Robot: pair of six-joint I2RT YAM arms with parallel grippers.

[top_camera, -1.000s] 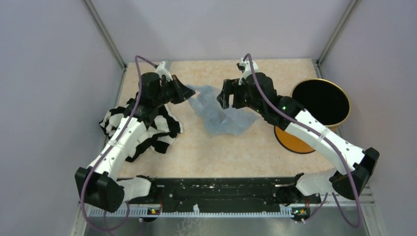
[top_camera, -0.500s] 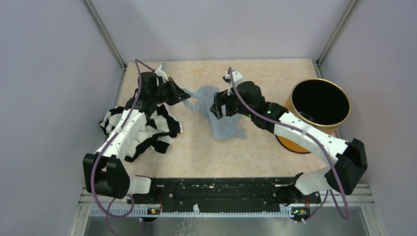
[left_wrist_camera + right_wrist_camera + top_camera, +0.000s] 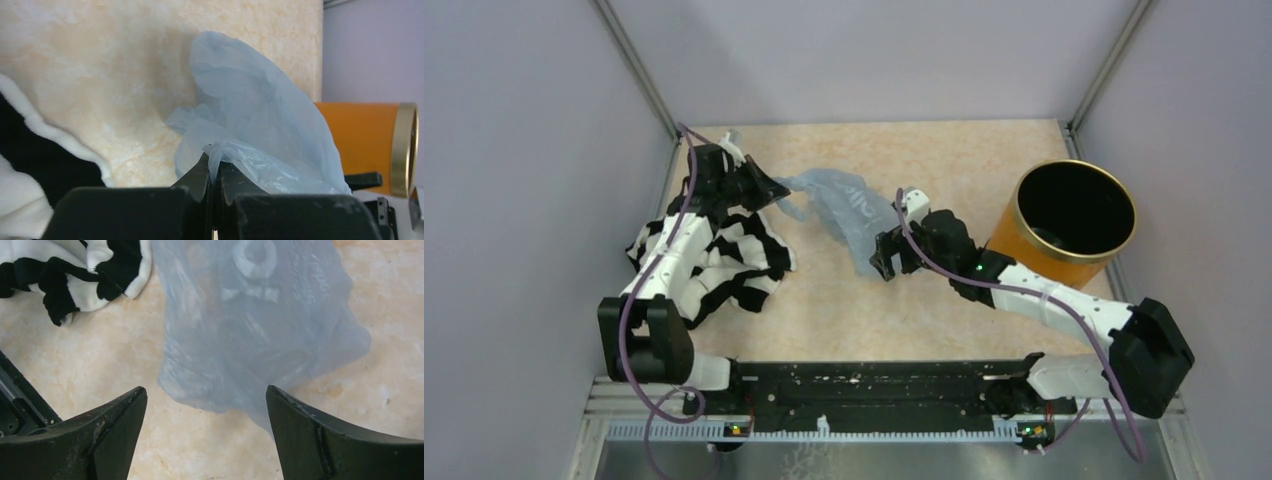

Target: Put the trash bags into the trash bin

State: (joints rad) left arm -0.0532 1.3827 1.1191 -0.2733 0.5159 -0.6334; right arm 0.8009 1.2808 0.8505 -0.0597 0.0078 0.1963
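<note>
Trash bag (image 3: 849,205) over beige marbled tabletop (image 3: 984,150); lilac walls (image 3: 524,150) around.

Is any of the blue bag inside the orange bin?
No, the blue bag, pinched by the left gripper, lies wholly left of the orange bin.

Open tabletop (image 3: 844,310) near-centre btwn striped cloth (image 3: 724,265) L & orange bin (image 3: 1029,245) R; bag (image 3: 849,210) mid-table.

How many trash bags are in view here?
1. The pale-blue bag is mid-table, one end pinched in the left gripper, its near end by the open right gripper. The striped cloth could hide another.
</note>
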